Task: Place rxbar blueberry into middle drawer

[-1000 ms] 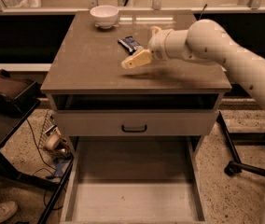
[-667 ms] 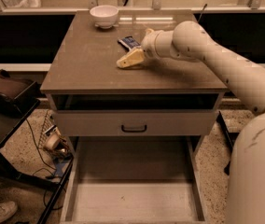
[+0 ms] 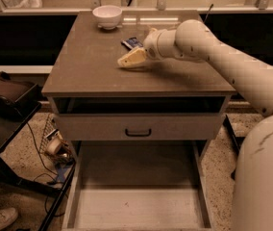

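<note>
The rxbar blueberry [image 3: 131, 43] is a small dark blue bar lying flat on the cabinet top [image 3: 88, 66], just right of a white bowl. My gripper [image 3: 130, 61] hangs low over the cabinet top, with its open fingers on either side of the bar. Nothing is held in it. The middle drawer [image 3: 81, 191] is pulled out wide at the bottom of the view, and its pale floor is bare.
A white bowl [image 3: 107, 16] stands at the back of the cabinet top. A closed grey drawer front with a black handle [image 3: 137, 132] sits above the open drawer. A dark stand [image 3: 6, 97] and cables are at the left. My arm [image 3: 232, 71] crosses from the right.
My gripper has moved a little to the left over the cabinet top, with its fingers on either side of the bar. The arm has swung nearer to the camera. The bar and bowl have not moved.
</note>
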